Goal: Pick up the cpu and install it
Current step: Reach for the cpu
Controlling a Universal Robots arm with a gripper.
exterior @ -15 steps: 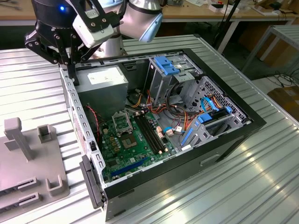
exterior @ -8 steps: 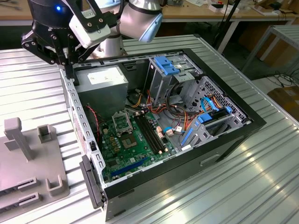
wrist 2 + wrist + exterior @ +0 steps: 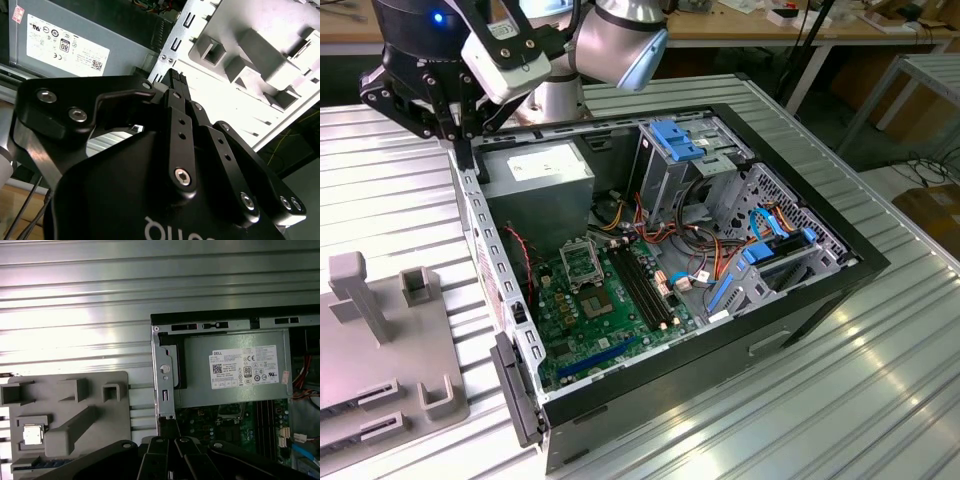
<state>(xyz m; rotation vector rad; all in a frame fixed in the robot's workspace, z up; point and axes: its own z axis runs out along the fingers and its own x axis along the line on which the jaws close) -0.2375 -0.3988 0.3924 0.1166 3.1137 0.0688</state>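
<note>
Hand (image 3: 169,430) pressed together, empty, hovering at the case (image 3: 162,370) edge beside the power supply (image 3: 235,370); cpu (image 3: 32,434) sits in the grey tray (image 3: 115,440), well apart, so pickup looks unstarted and would need the hand spread above it.

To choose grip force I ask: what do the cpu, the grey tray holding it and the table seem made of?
The cpu: seemingly metal, a pale silver face that shines. The grey tray: probably plastic, matte, even grey, with blocky moulded shapes. The table: metal, perhaps aluminium, ribbed and glossy, with long bright reflections.
</note>
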